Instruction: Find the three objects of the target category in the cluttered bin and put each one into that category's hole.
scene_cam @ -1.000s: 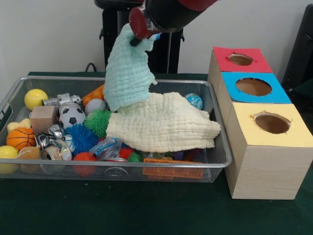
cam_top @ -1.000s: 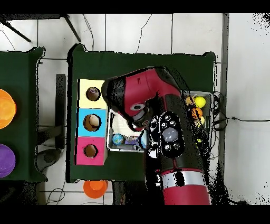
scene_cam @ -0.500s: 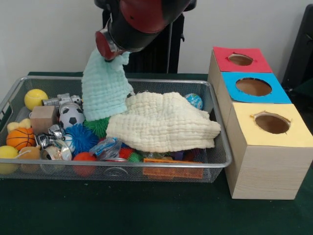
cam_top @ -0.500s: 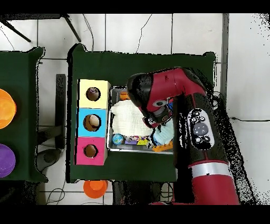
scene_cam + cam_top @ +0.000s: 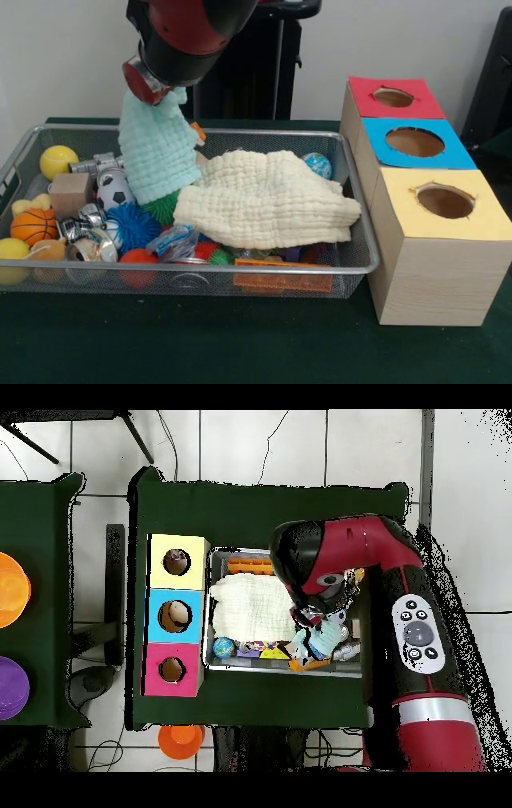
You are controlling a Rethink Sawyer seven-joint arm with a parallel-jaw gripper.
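Arm (image 5: 188, 32) swung toward bin (image 5: 352, 268) end, mint cloth (image 5: 156, 148) hanging under jaws.

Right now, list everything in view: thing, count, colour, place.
Wire bin: one, silver mesh, on the green table.
Cream cloth: one, lying over the bin's right half.
Mint cloth: one, hanging from the gripper above the bin's left half.
Boxes: three beside the bin, each with a top hole: red, blue, yellow.
Basketball: one, orange, bin's left end.
Soccer ball: one, black and white.
Spiky balls: two, blue and green.
Wooden block: one, tan.
Arm: one, red and black, entering from above.
Gripper: shut on the mint cloth.
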